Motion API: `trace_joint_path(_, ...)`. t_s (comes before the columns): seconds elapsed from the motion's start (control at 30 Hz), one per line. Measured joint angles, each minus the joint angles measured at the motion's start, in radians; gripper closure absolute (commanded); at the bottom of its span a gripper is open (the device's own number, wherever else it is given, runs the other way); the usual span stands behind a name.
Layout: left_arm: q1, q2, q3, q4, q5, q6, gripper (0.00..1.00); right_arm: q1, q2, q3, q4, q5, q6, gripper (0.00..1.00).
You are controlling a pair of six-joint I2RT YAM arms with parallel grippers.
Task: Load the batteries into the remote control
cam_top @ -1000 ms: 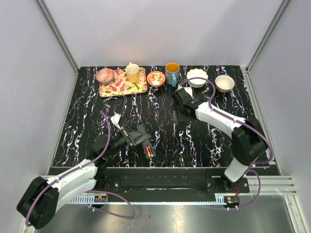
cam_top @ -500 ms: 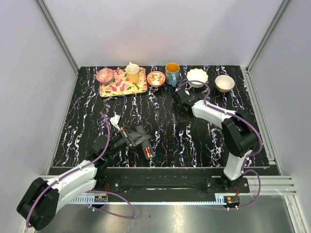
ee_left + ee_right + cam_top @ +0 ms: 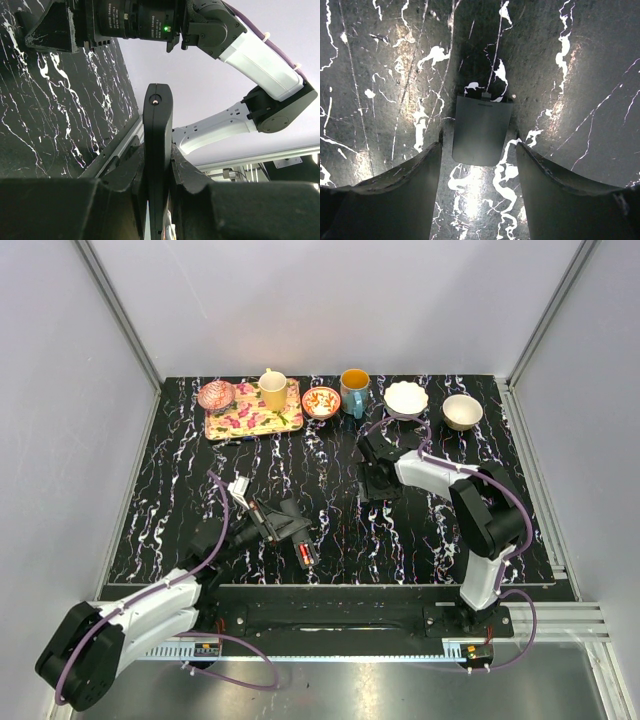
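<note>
Near edge, about 7 o'clock from the centre of the worktop (image 3: 200, 460): left pincer (image 3: 283, 524) clamped tight on the remote control (image 3: 304, 550). The free end points toward 5 o'clock, with a red mark showing near that end. Left wrist view: the bar stands on its thin edge, squeezed between both fingers (image 3: 187, 175), one end jutting out past the tips.

Mid worktop, roughly 3 o'clock of centre: right pincer (image 3: 377, 478) aimed downward, fingers apart. Right wrist view: battery cover (image 3: 481, 131) lies flat on the black marbled surface between the two fingers (image 3: 405, 190), tab end at 12 o'clock. A narrow gap shows on either side, no contact seen.

Far edge, 10 to 11 o'clock: floral tray (image 3: 240, 422) carrying a yellow cup (image 3: 272, 390), with a pink bowl (image 3: 215, 395) at its 10 o'clock corner. Then, in a row: red-patterned dish (image 3: 321, 402), blue mug (image 3: 354, 390), white scalloped bowl (image 3: 406, 398), beige bowl (image 3: 462, 411).
</note>
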Motion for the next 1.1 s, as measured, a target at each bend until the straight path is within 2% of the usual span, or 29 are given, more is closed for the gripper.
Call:
trace_joint_path(0.27,0.000,0.024,0.000,0.004,0.000,0.000,1.00,-0.011,0.005,-0.009,0.018,-0.009,-0.009,0.37)
trace_joint_path(0.5,0.000,0.033,0.000,0.009,0.001,0.000,1.00,-0.013,0.008,-0.008,0.021,-0.008,-0.018,0.50)
trace_joint_path(0.73,0.000,0.033,0.000,0.013,0.001,0.000,1.00,-0.015,0.010,-0.008,0.023,-0.007,-0.024,0.54)
trace_joint_path(0.87,0.000,0.033,0.000,0.014,0.001,0.000,1.00,-0.015,0.010,-0.008,0.023,-0.006,-0.031,0.76)
trace_joint_path(1.1,0.000,0.052,0.003,0.014,-0.001,0.003,1.00,-0.019,-0.013,-0.013,0.018,-0.011,-0.022,1.00)
